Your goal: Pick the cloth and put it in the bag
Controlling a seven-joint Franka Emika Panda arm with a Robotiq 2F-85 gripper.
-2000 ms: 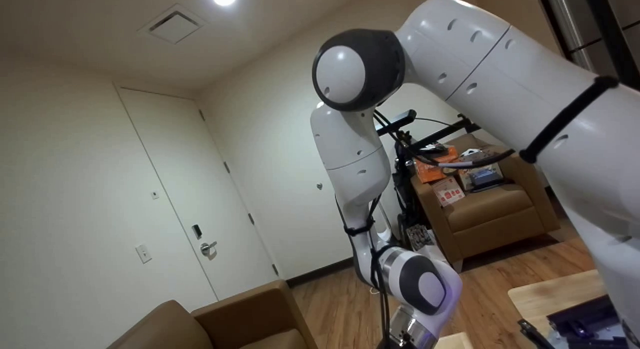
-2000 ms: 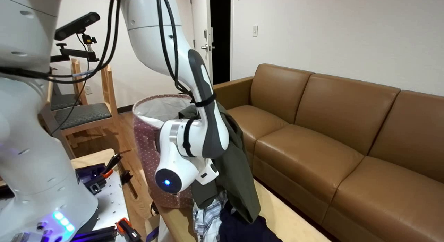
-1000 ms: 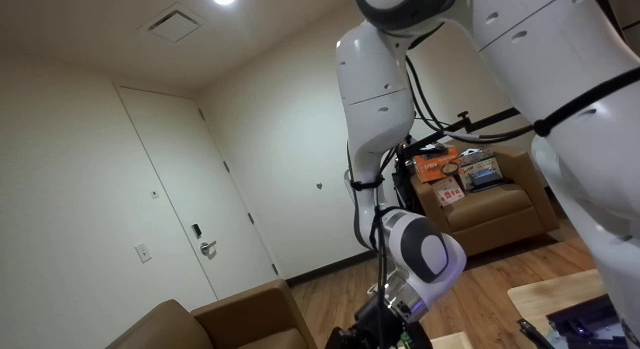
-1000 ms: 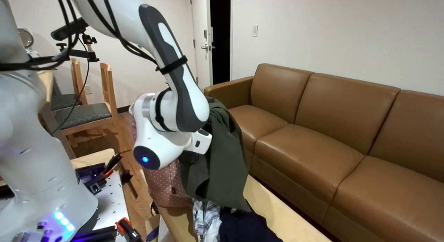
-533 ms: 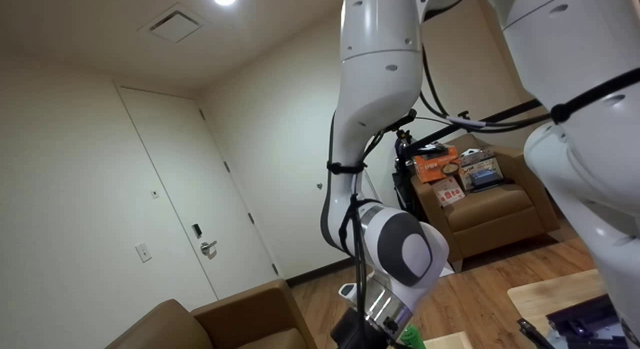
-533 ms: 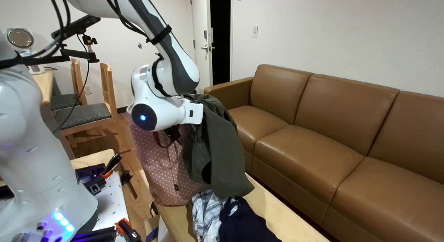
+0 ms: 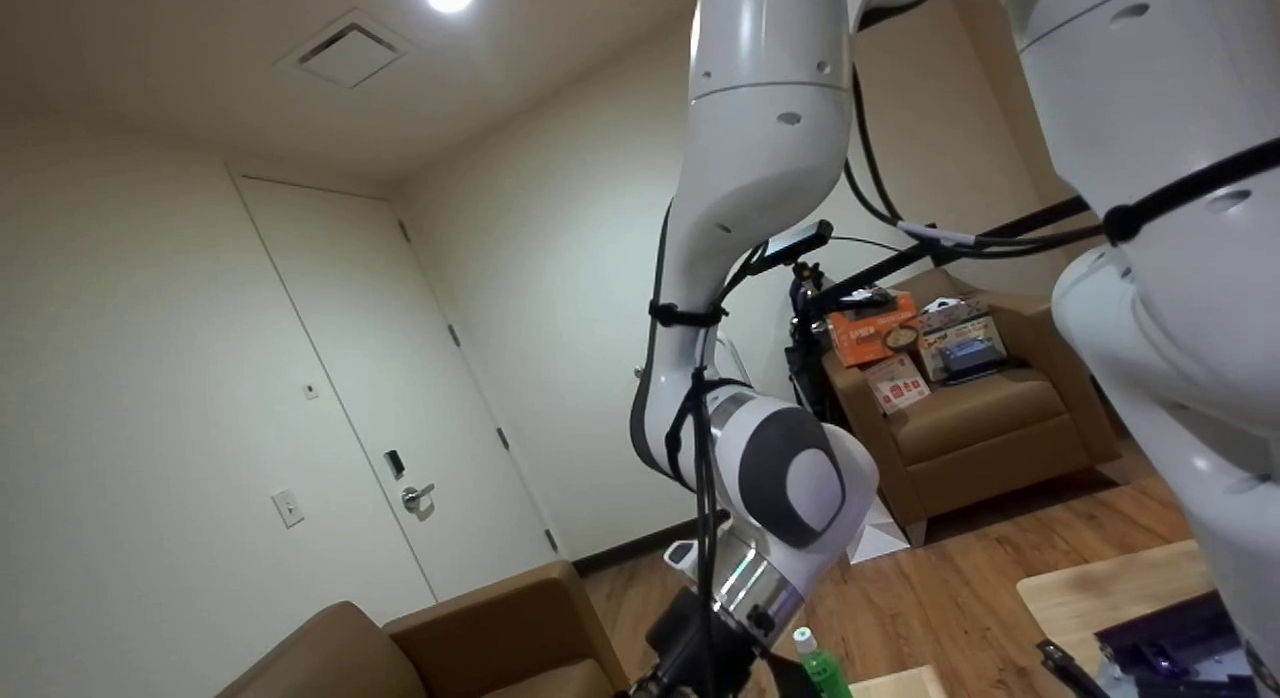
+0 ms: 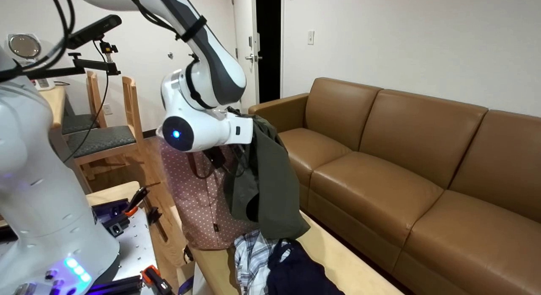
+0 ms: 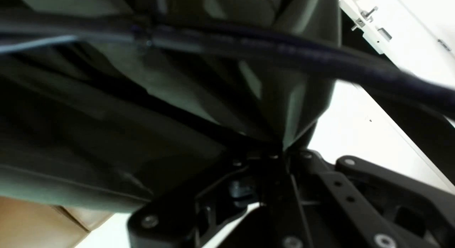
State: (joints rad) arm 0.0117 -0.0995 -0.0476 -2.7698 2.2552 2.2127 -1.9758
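Bag (image 8: 192, 193): pink with pale dots, standing on the counter (image 8: 351, 269); mouth mostly hidden behind the arm (image 8: 207, 94). Small dark label (image 8: 216, 228) low on its side, wording too small to read.

Claw (image 9: 284, 152): fingers together, clamped on the green cloth (image 8: 277, 189), whose folds bunch at the tips in the wrist view.

Green cloth: dark, hanging from the claw outside the bag, to its right in an exterior view and overlapping its side there; contact between the two cannot be told.

Checked cloth (image 8: 253, 257): white and blue, creased, on the counter at the bag's foot.

Navy cloth (image 8: 296, 271): crumpled, on the counter, farther from the bag than the checked cloth.

Sofa (image 8: 380, 159): brown, right of the bag in an exterior view.

Orange box (image 7: 860, 338): lettering blurred. White box (image 7: 897, 382): red print, illegible. Green bottle (image 7: 824, 670): white cap, print too small to read. All three in an exterior view; their place relative to the bag cannot be told.
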